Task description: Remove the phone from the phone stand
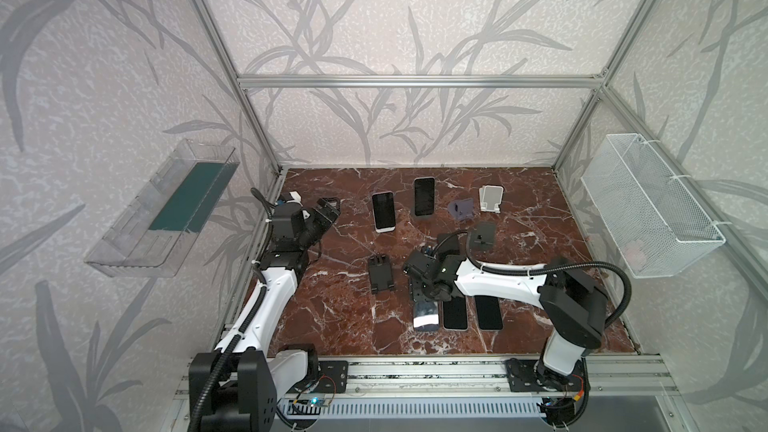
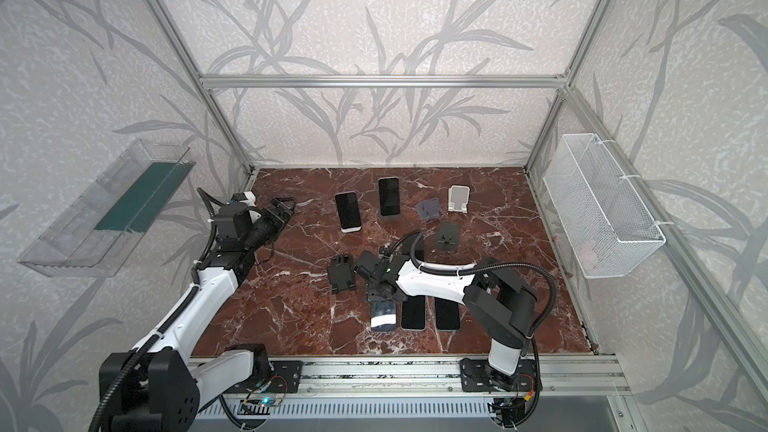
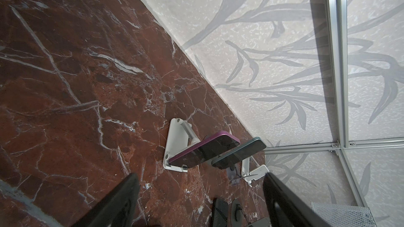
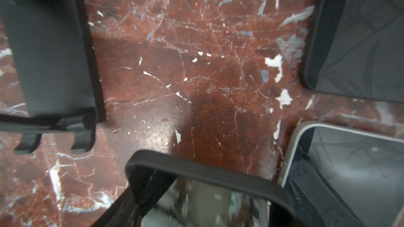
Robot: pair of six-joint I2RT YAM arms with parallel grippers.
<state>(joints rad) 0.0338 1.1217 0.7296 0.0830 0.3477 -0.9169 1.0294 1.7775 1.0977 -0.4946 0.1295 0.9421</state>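
Our right pincer [image 1: 420, 295] is clenched on the phone [image 1: 426, 317], whose long axis runs out beyond its fingertips toward the table [image 1: 332, 317]. The bare stand [image 1: 380, 274] lies just beside it. Our left pincer [image 1: 328, 207] gapes, well apart.

On the table [image 1: 332, 326], two propped phones [image 1: 424, 197] stand at twelve o'clock, two bare stands [image 1: 491, 198] at one, a flat stand [image 1: 380, 274] at nine, and seemingly three phones [image 1: 455, 312] abreast at five.

Black-rimmed phone [image 4: 214, 193], glossy screen up, clear of black stand [image 4: 48, 62] alongside.
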